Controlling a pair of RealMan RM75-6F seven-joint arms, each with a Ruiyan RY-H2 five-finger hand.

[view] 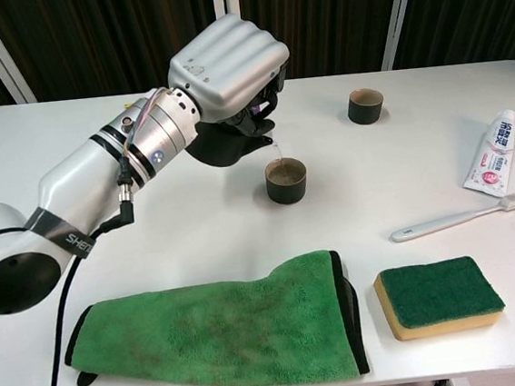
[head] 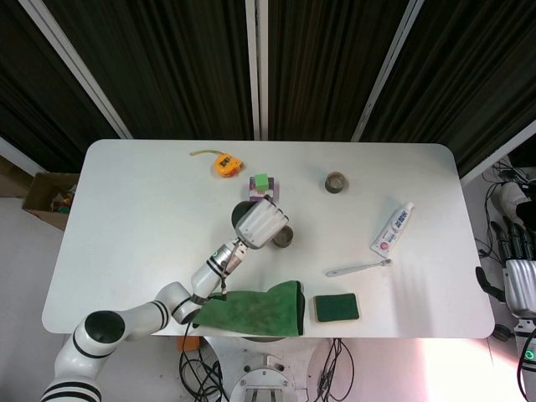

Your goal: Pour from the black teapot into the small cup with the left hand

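My left hand (view: 227,66) (head: 260,223) grips the black teapot (view: 228,143), holding it tilted above the table with its spout over the small dark cup (view: 285,179) (head: 284,239). A thin stream runs from the spout into that cup. The hand covers most of the teapot; only its dark underside and spout show in the chest view. My right hand (head: 520,270) hangs off the table's right side at the edge of the head view, fingers pointing forward with nothing in them.
A second dark cup (view: 365,106) stands at the back right. A toothpaste tube (view: 493,166), a toothbrush (view: 452,220) and a green-topped sponge (view: 439,296) lie right; a green cloth (view: 220,326) lies at the front. A tape measure (head: 224,164) and a green-purple block (head: 262,185) sit behind.
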